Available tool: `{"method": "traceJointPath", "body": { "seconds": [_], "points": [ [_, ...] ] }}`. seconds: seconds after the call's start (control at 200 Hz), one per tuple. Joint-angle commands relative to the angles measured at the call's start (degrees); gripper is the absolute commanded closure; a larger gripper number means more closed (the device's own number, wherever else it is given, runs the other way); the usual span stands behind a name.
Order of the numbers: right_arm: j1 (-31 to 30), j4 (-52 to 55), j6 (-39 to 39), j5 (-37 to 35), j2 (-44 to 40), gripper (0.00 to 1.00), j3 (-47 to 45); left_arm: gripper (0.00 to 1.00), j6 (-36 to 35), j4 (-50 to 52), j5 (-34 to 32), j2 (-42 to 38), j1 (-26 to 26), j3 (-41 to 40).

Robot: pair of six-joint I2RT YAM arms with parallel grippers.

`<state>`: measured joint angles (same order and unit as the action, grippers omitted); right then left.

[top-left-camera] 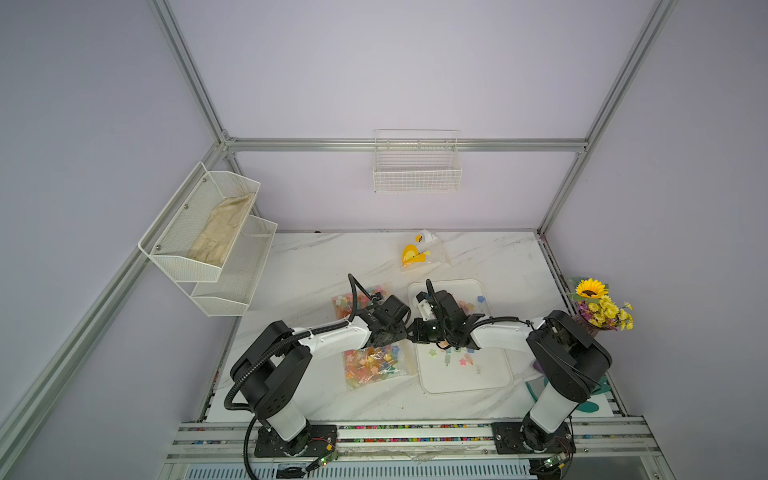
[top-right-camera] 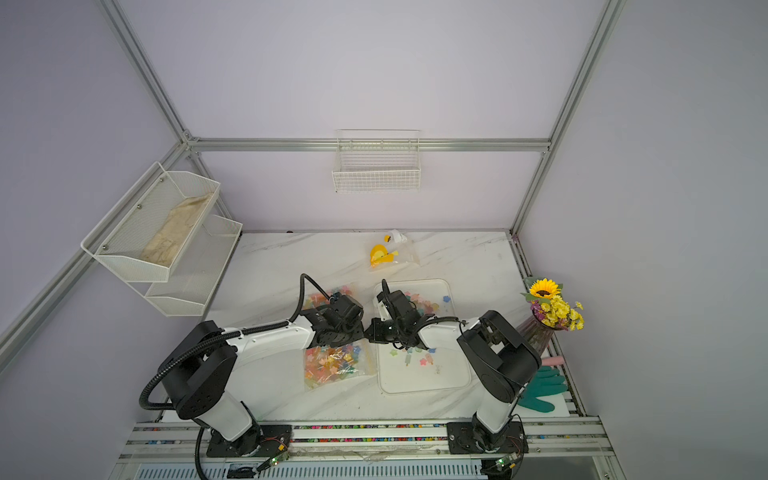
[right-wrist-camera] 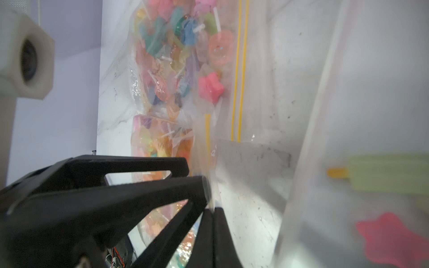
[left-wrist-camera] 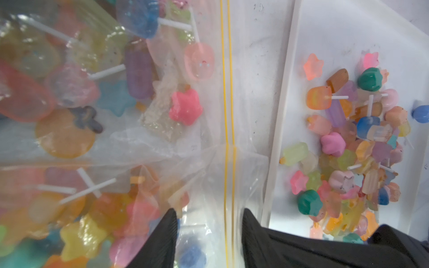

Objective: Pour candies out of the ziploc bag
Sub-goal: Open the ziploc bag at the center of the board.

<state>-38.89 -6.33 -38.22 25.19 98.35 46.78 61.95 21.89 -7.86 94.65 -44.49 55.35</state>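
A clear ziploc bag [top-left-camera: 379, 365] full of candies [left-wrist-camera: 76, 222] lies on the marble table left of a white tray [top-left-camera: 494, 374]. My left gripper [left-wrist-camera: 209, 215] is open over its mouth. The fingers [left-wrist-camera: 170, 232] straddle the yellow zip strip [left-wrist-camera: 226, 185] with plastic between them. My right gripper [right-wrist-camera: 211, 208] is shut on the bag's clear lip [right-wrist-camera: 209, 148], next to the tray rim [right-wrist-camera: 320, 116]. Both grippers meet between bag and tray in a top view, left gripper [top-left-camera: 398, 332], right gripper [top-left-camera: 419, 328]. Loose candies [left-wrist-camera: 348, 150] are heaped in the tray, with a few more candies [top-left-camera: 453, 358] nearer me.
A second candy bag [top-left-camera: 351, 300] lies just beyond the first, partly under my left wrist. A small bag with a yellow toy [top-left-camera: 415, 254] sits at the back. A flower vase [top-left-camera: 598, 309] and teal glove [top-right-camera: 540, 390] stand right; mesh shelves [top-left-camera: 208, 237] hang left.
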Motion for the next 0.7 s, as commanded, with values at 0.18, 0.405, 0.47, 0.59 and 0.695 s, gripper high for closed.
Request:
{"method": "traceJointPath", "body": {
  "seconds": [0.18, 0.405, 0.47, 0.59, 0.695],
  "points": [
    [0.0, -1.2, 1.0, 0.6, -0.3, 1.00, -0.6, 0.57, -0.1, -2.1, 0.3, 0.4, 0.3, 5.0],
    [0.0, -1.2, 1.0, 0.8, -0.1, 1.00, -0.5, 0.57, -0.3, -2.4, 0.2, 1.1, 0.3, 5.6],
    [0.0, -1.2, 1.0, 0.8, -0.1, 1.00, -0.5, 0.58, -0.6, -2.4, 0.4, 1.5, 0.3, 6.0],
    [-0.1, -1.1, 1.0, 0.7, -0.2, 1.00, -0.5, 0.61, -1.0, -2.3, 0.7, 2.2, 0.3, 6.1],
    [-0.1, -0.8, 0.9, 0.4, -0.1, 1.00, -0.4, 0.68, -1.0, -2.1, 0.8, 2.4, 0.3, 5.8]
  ]
}}
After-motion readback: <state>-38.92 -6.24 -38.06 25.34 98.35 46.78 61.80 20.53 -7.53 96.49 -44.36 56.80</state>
